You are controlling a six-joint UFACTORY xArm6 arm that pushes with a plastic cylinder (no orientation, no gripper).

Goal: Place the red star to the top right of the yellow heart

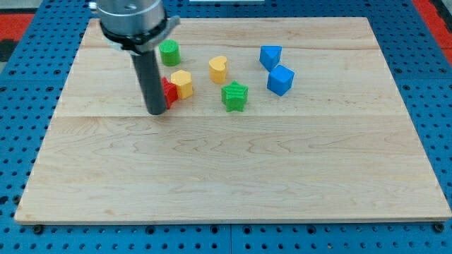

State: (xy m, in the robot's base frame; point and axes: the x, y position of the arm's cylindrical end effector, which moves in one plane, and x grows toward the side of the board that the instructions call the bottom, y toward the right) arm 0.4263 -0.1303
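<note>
The red star (170, 92) lies left of centre near the view's top, mostly hidden behind my rod, and touches a yellow hexagonal block (183, 83) on its right. The yellow heart (218, 69) stands to the right of these, a little higher in the view. My tip (156, 111) rests on the board just left of and slightly below the red star, against it or very close to it.
A green round block (169, 53) sits above the red star. A green star (234, 97) lies below and right of the heart. Two blue blocks (270, 56) (280, 80) stand further right. The wooden board (233, 176) ends at a blue pegboard surround.
</note>
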